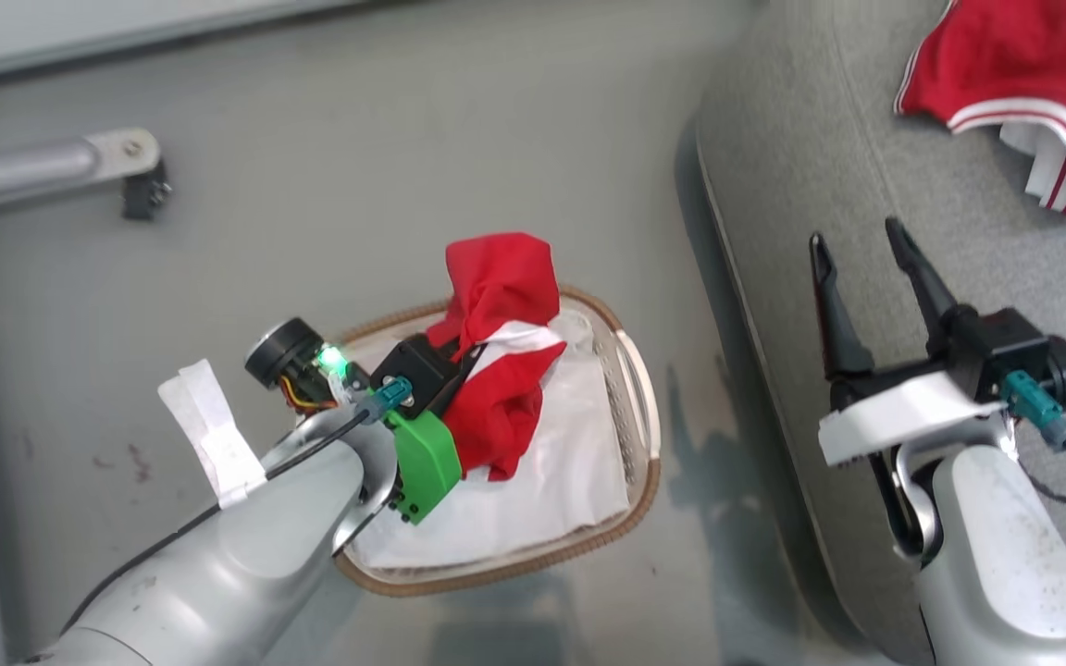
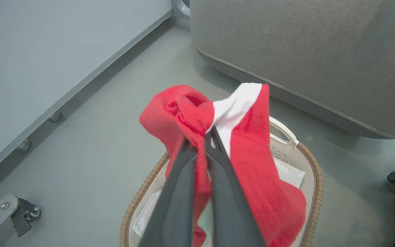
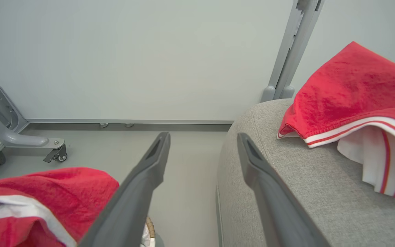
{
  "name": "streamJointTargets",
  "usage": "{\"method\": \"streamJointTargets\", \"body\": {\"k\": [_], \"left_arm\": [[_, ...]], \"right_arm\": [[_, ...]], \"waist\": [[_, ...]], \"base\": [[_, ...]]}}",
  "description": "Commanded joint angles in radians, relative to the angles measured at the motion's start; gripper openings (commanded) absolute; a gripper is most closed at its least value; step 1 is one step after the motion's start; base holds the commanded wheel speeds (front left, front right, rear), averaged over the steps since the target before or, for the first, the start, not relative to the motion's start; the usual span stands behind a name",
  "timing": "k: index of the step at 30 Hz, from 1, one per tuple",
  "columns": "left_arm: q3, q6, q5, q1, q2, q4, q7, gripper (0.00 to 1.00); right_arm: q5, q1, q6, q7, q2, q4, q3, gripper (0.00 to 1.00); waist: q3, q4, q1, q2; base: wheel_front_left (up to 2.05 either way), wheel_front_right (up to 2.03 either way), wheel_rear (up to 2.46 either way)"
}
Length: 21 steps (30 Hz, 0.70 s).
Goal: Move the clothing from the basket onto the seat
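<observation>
At your 7 o'clock, your left gripper [image 2: 199, 140] is clenched on a red garment [image 1: 501, 277] with a white band, held up over the basket [image 1: 646, 462], where a white sheet [image 1: 551, 499] lies. At 4 o'clock, your right gripper [image 1: 854, 231] hangs released and empty over the sofa [image 1: 801, 139] edge. At 1 o'clock, a second red garment [image 1: 1005, 65] lies on the sofa.

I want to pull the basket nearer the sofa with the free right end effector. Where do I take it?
Probably the white handle on the sofa-side rim of the basket, coming down from the sofa side: it is a thin open loop, clear of the red garment, nearest the open right end effector.
</observation>
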Motion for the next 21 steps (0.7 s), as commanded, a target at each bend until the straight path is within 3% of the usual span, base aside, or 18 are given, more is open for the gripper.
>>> {"method": "streamJointTargets", "body": {"k": [1, 11, 21], "left_arm": [[0.015, 0.003, 0.026, -0.014, 0.016, -0.028, -0.003, 0.0], [0.021, -0.005, 0.12, -0.116, 0.083, -0.117, -0.002, 0.0], [-0.059, -0.006, 0.081, -0.291, 0.103, -0.148, -0.002, 0.0]], "right_arm": [[-0.005, 0.029, -0.001, -0.002, -0.004, 0.006, 0.0, 1.0], [-0.014, 0.106, -0.001, -0.002, -0.004, 0.035, 0.049, 1.0], [0.003, 0.105, -0.001, -0.002, -0.004, 0.047, 0.12, 1.0]], "waist": [[-0.146, 0.079, 0.0001, 0.0], [-0.291, 0.102, 0.0001, 0.0], [-0.378, 0.101, 0.0001, 0.0]], "base": [[0.0, 0.0, 0.0], [0.0, 0.0, 0.0], [0.0, 0.0, 0.0]]}}
